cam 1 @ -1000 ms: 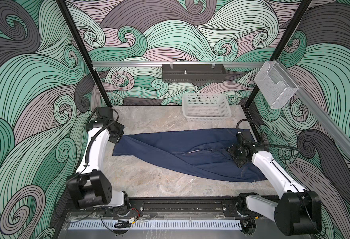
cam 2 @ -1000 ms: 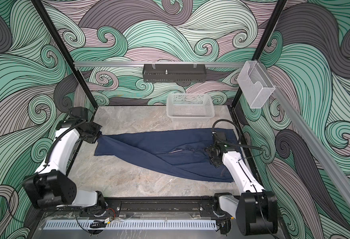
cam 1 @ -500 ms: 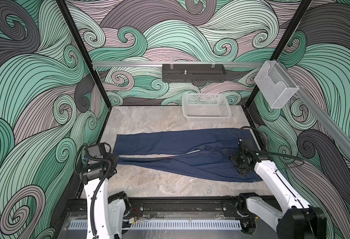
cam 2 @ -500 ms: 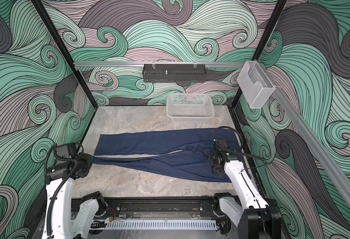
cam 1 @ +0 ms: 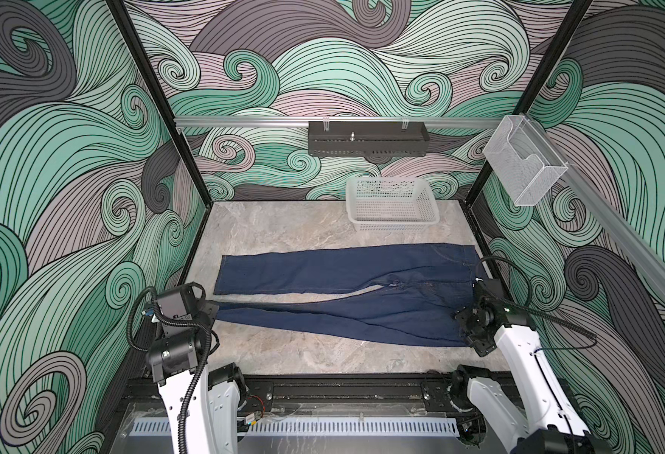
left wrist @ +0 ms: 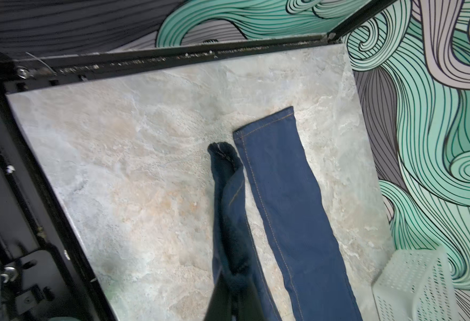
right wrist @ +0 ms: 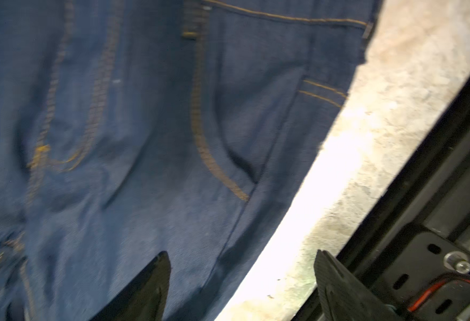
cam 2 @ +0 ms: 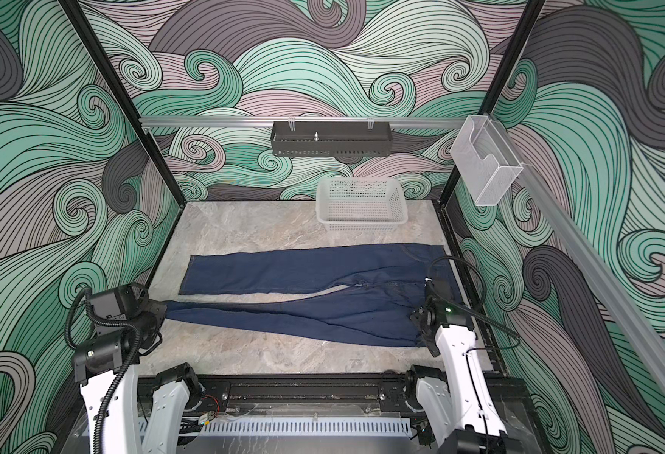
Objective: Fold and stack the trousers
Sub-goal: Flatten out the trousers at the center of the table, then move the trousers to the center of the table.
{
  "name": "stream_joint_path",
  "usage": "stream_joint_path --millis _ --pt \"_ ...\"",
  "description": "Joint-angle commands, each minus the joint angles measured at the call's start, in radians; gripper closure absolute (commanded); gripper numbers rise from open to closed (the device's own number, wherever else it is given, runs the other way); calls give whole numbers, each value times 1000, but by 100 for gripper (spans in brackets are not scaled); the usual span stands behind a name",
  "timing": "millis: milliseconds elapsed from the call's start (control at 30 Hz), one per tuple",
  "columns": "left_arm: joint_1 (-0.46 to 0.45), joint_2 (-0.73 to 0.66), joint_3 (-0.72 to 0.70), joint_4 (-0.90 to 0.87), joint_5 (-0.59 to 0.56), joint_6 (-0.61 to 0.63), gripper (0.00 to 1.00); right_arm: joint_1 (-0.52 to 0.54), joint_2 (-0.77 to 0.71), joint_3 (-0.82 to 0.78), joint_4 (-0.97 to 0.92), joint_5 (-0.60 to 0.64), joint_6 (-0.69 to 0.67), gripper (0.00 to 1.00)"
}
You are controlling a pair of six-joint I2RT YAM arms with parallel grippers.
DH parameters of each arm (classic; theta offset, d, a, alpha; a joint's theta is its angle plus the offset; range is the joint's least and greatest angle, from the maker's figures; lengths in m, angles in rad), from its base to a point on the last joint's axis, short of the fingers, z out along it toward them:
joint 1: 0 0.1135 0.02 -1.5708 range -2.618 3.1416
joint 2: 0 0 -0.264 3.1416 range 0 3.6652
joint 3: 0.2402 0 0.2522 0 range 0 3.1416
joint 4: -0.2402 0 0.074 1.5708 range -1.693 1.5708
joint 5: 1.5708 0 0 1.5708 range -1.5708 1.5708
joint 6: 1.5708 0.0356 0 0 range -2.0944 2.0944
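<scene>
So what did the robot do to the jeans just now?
The left gripper, shut on one leg's end, came from farther back toward the front, pulling that leg away from the other. The jeans, one leg across the other before, now lie with legs spread apart. The right gripper slid a little toward the front and stands open at the waist. The white basket did not move.

Seen from the right wrist, the trousers (right wrist: 145, 125) are smeared with blur and run past the frame, and the right hand (right wrist: 243, 261) shows only its fingertips. From the left wrist, the left hand (left wrist: 232, 300) and the basket (left wrist: 414, 286) are cut off.
</scene>
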Motion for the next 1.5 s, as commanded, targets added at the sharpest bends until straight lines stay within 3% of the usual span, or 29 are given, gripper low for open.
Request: stream_joint_path --millis 0,133,333,433,567,767,867,967,1033,1100,1233,1333,1467 --pt "10 -28 -15 -65 -171 -37 100 -54 17 -3 -31 3 -37 18" --pt "14 -34 -70 -55 -262 -60 100 -106 38 -10 -18 -8 -40 18" --pt "15 2 -119 -47 -243 -76 100 -146 52 -31 3 -10 -31 19" --pt "15 43 -107 -76 -261 -93 72 -149 54 -31 7 -4 -20 19" --pt "16 52 -98 -101 -249 -104 46 -149 59 -11 8 11 -15 19" --pt "24 14 -60 -118 -235 -114 32 -149 77 41 15 1 -6 18" --pt "26 28 -44 -50 -153 -106 31 -148 108 71 56 -79 -13 21" --pt "24 95 -94 161 67 -95 31 -134 174 111 113 -164 -27 25" --pt "18 220 -123 325 226 -115 36 -112 247 164 145 -200 -45 25" --pt "2 390 -70 358 297 -83 39 -83 328 220 164 -219 -56 26" --pt "-48 714 84 362 326 -9 44 -38 505 320 222 -244 -63 28" --pt "-62 869 143 427 362 3 53 -26 628 390 247 -266 -61 30" --pt "-87 1017 259 411 315 48 59 -15 716 466 259 -224 -71 32"
